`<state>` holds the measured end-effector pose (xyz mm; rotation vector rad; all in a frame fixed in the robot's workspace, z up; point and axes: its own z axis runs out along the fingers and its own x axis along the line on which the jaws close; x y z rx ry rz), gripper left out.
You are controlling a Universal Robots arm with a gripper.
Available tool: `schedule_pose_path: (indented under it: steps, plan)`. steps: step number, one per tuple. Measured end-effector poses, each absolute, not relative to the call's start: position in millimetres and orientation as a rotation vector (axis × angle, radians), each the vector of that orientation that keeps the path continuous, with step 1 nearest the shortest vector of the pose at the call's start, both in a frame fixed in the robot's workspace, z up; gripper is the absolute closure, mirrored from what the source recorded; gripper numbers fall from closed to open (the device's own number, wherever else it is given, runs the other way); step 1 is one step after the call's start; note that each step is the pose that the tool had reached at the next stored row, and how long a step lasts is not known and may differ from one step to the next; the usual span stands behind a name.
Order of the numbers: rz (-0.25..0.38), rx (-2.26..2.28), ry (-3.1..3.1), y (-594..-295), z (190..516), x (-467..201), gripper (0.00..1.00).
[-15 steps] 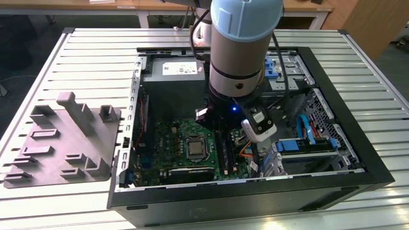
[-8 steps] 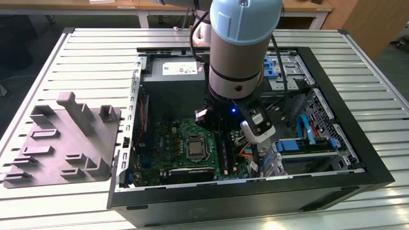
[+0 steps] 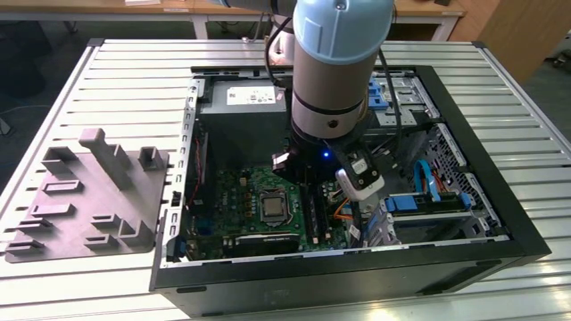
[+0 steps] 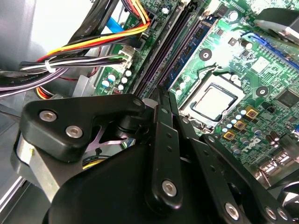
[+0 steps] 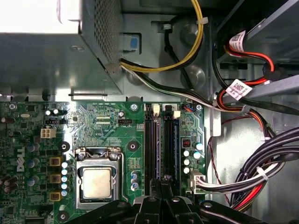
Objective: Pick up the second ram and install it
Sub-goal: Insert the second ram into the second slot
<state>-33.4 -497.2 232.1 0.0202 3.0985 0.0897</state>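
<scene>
Gripper (image 5: pixel 161 181) low inside the open computer case (image 3: pixel 357 284), tips down around the middle of the black slot rails (image 5: pixel 149 149), fingers (image 4: pixel 162 126) drawn together with nothing clearly pinched between them. Just beyond the tips, the second ram (image 4: pixel 188 53) (image 5: pixel 175 149): a thin bluish strip standing on edge along one rail, seen in both wrist views. Touching the tips or just clear of them, cannot tell.

Judged to be the install step rather than the pick-up: stick already in line with its rail, gripper closed above the middle as if to press. Fully seated or not, impossible to say. Seating of this kind likely to call for a straight, even push downward, with no sideways lean.

Close beside the rails on one flank, the processor socket (image 5: pixel 97 183) in its metal frame on the green motherboard (image 5: pixel 117 122). On the other flank, a thick bundle of black, white and red cables (image 5: pixel 261 175), near enough to snag on a sideways drift.

Farther off, the grey power-supply box (image 5: pixel 46 60) with yellow and black wires looping out, and drive bays with blue tabs (image 3: pixel 419 200). Over all of it in the exterior view, the arm (image 3: pixel 339 60), upright, its wrist covering much of the slots.

Outside the case, toward the exterior view's left, a grey moulded holder (image 3: pixel 89 200) on the slatted bench (image 3: pixel 134 73).
</scene>
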Motion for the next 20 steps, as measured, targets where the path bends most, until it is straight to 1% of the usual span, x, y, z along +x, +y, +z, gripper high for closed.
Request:
schedule_pose_path:
  steps: [20]
  plan:
    - [0.091,0.020,3.098,-497.6,228.6,-34.3,0.89]
